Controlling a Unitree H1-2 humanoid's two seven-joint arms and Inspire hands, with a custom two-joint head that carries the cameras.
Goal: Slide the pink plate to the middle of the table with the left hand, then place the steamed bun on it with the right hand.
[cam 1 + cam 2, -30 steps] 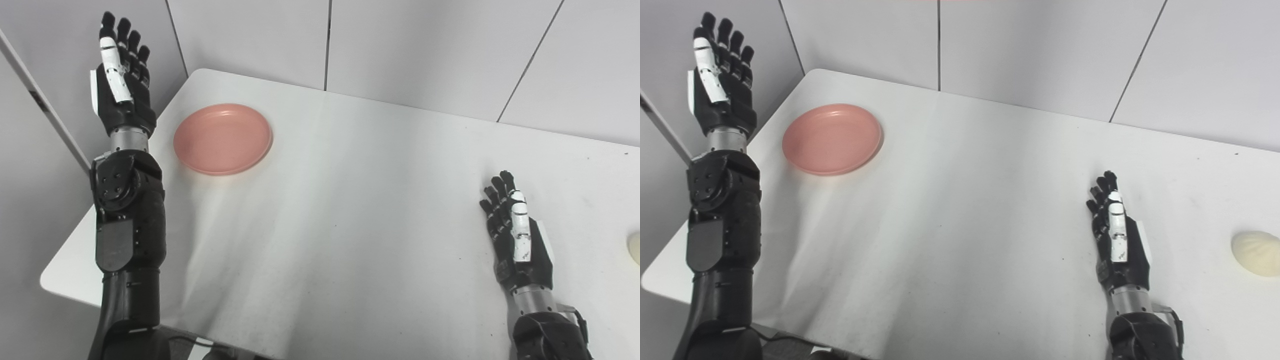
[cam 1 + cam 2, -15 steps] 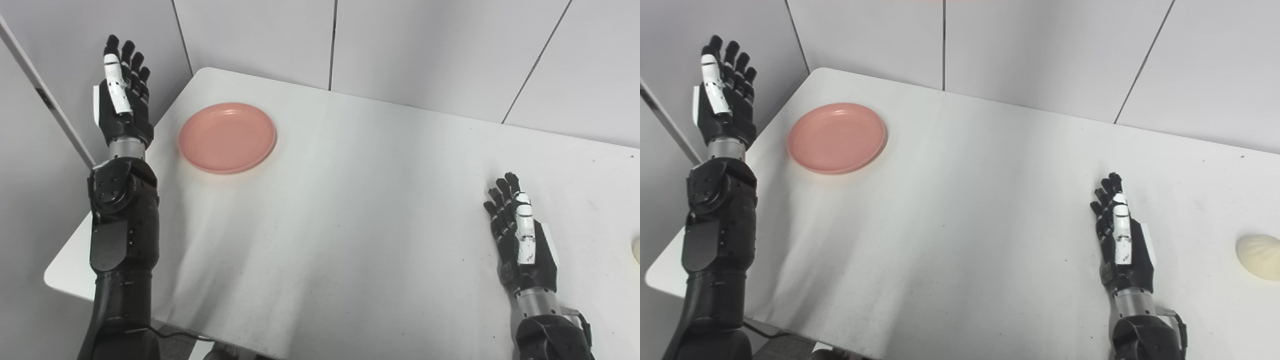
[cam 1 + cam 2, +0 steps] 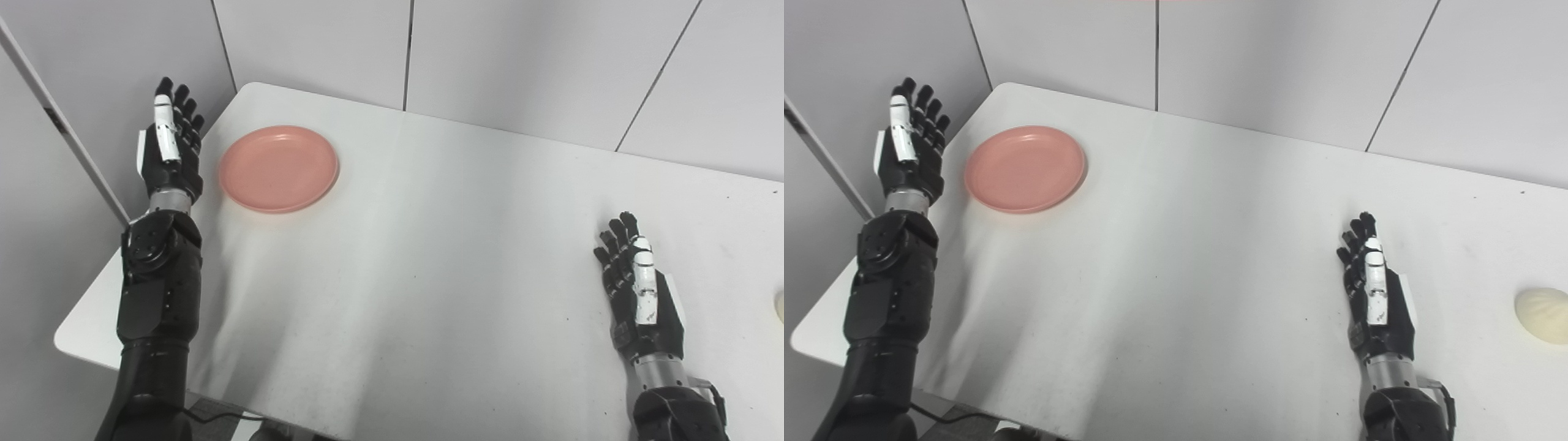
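1. The pink plate [image 3: 278, 168] lies flat at the worktop's [image 3: 429, 257] far left corner.
2. The left hand [image 3: 170, 153] stands just beside the plate, apart from it, fingers extended and empty.
3. The right hand [image 3: 1375, 306], fingers extended and empty, rests well right of the plate.
4. The steamed bun [image 3: 1542, 315] sits right of the right hand.

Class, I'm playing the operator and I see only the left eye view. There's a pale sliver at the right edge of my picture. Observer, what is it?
Observer: It's the steamed bun, a pale rounded dome sitting on the table.
Operator: Is the right robot hand touching it?
Observer: No. The right robot hand lies open to the bun's left, with bare table between them.
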